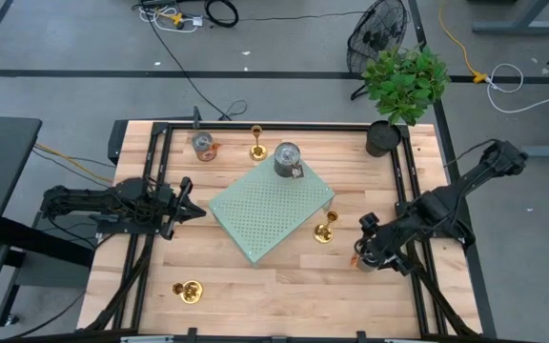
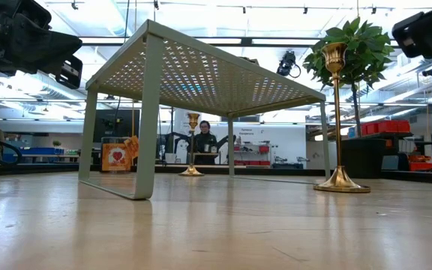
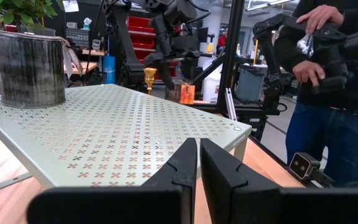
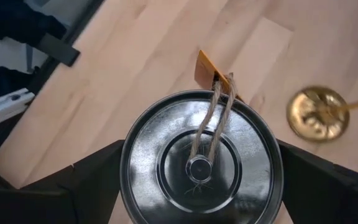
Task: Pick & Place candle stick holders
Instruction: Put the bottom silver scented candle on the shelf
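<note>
- Candle stick holders, three small shiny brass pieces with round flared bases, thin stems and small cup tops, are spread over the wooden table point(image 1: 284, 286): one point(image 1: 256, 143) stands at the far edge between two cans, one point(image 1: 325, 229) stands just off the right near corner of the shelf, and one point(image 1: 190, 292) stands near the left front.
- No gripper touches any of the three holders.
- Pale green perforated metal shelf point(image 1: 270, 211) sits at the middle of the table, turned at an angle, with a silver cylindrical tin can point(image 1: 287, 159) standing on its far corner.
- Second tin can with an orange tag point(image 1: 203, 145) stands on the wood at the far left, near the far holder.
- Right gripper point(image 1: 368, 255) is at the right side of the table, just right of the middle holder; its jaws are spread wide around a third silver tin can with a twine loop and orange tag point(image 4: 202, 158), a dark finger on each side of the can, as the right wrist view shows.
- Left gripper point(image 1: 193, 211) hovers at the left edge of the shelf, its jaws clenched together on nothing, the two dark fingers nearly touching.
- Potted green plant point(image 1: 403, 90) stands at the far right corner.
- Person in dark top and blue jeans point(image 3: 328, 93) stands beyond the table.
</note>
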Motion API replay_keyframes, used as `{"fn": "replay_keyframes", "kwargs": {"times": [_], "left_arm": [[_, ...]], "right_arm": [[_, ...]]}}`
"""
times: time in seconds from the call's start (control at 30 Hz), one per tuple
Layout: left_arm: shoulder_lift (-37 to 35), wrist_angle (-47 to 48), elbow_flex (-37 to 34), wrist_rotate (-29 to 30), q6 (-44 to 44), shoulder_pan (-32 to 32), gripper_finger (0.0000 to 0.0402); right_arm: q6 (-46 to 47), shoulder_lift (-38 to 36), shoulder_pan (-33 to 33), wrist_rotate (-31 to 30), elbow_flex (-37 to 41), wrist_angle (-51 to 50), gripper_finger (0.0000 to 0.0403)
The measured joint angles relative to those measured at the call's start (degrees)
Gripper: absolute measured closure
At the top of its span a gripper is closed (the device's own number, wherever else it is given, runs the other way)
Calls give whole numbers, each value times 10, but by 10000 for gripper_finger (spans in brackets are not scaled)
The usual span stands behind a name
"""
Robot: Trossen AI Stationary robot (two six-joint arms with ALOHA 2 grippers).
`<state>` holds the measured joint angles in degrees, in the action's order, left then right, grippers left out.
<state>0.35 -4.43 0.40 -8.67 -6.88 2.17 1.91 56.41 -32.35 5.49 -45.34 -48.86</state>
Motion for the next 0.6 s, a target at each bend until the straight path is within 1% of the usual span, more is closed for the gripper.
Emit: {"fn": "replay_keyframes", "kwargs": {"times": [0.2,0.4,0.6], "left_arm": [[0,0,0,0,0,0,376],[0,0,0,0,0,0,376],[0,0,0,0,0,0,376]], "right_arm": [[0,-21,35,-1,0,-43,37],[0,-41,68,-22,0,-72,37],[-2,-53,96,-20,0,-92,37]]}}
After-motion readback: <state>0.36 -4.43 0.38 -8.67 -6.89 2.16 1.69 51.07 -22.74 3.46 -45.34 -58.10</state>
